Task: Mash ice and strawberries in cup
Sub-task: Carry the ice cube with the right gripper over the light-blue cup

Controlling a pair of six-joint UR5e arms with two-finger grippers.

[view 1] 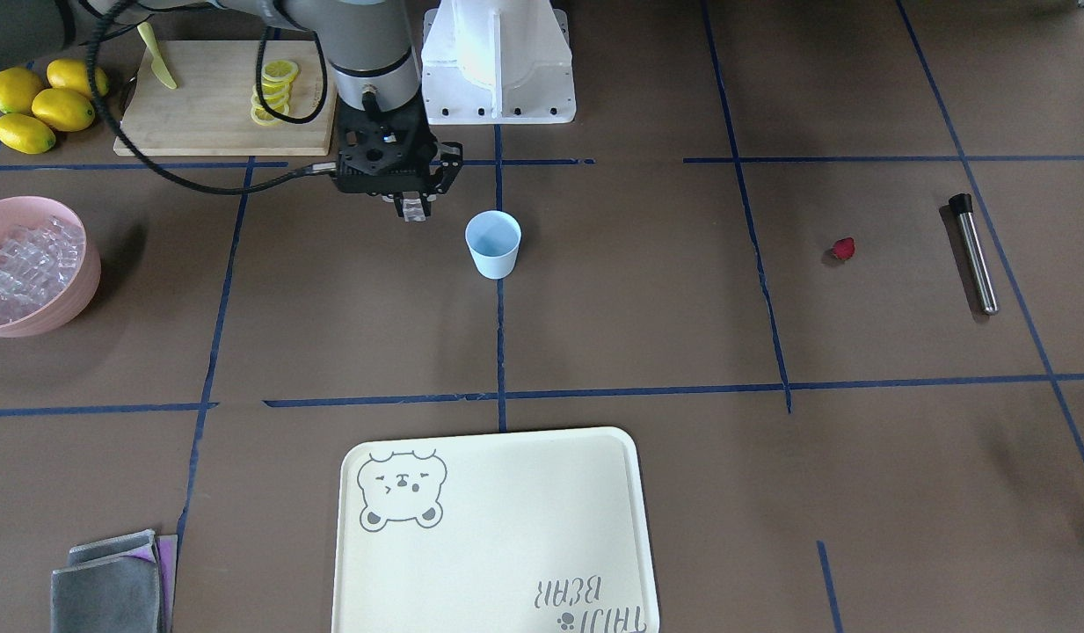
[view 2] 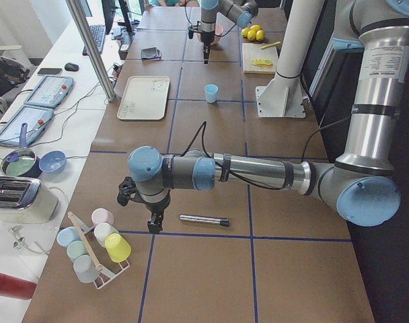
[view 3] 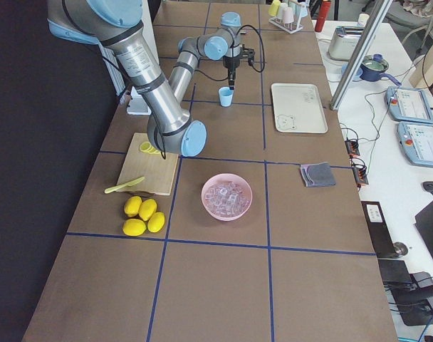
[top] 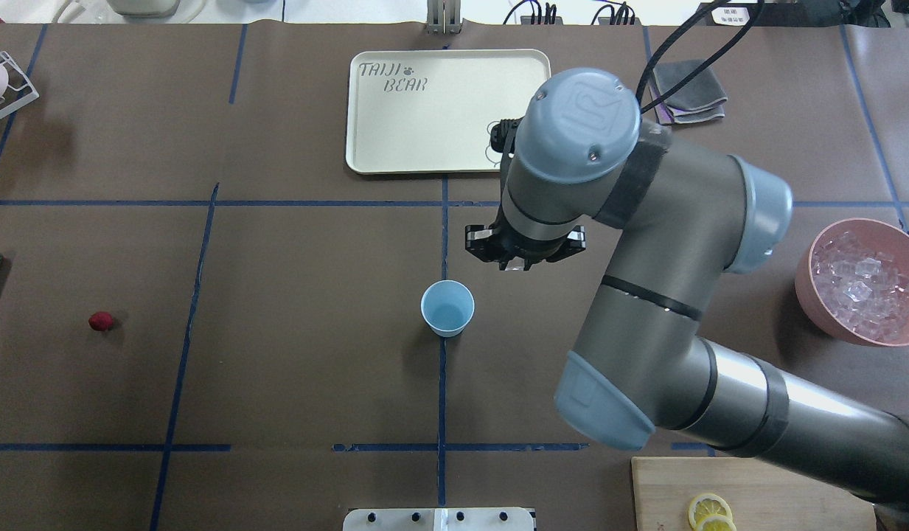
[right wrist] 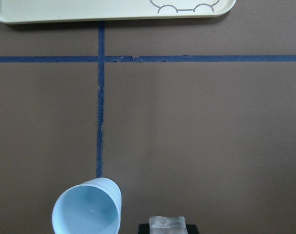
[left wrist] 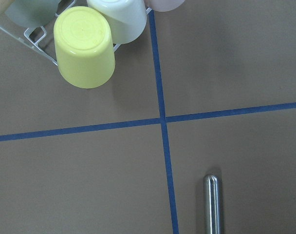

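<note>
Where the front-facing camera looks down on the matte brown, blue-taped worktop (view 1: 647, 290), the right gripper (view 1: 411, 204) hangs just beside the small light blue tapered plastic cup (view 1: 493, 246). Its fingers are pinched on one clear, glassy ice cube (view 1: 412, 213).
- Cup: upright, at the worktop's middle.
- Small dark red strawberry piece (view 1: 844, 249): lying on the worktop well apart from the cup, near a slim steel rod with a black cap (view 1: 977, 255).
- Round pink bowl (view 1: 83, 264): heaped with translucent ice cubes (view 1: 18, 264).
- Also present: a cream rectangular tray with a bear print (view 1: 506, 527); a pale wooden board (view 1: 199, 110) bearing yellow lemon slices (view 1: 273, 88); four whole lemons (view 1: 40, 105); folded grey cloths (view 1: 111, 589).

Overhead: the cup's mouth is open and its smooth interior is bare. The right gripper sits to one side of it, toward the tray.

Exterior left: the left gripper (view 2: 153, 222) points down near the steel rod. Whether its fingers are open or closed cannot be told. A wire rack of upturned pastel cups (view 2: 97, 249) stands nearby.

Left wrist: the rod's rounded brushed-metal end and a glossy yellow cup base.

Right wrist: the blocky, frosted cube sits between black fingers, just beside the cup's rim.
</note>
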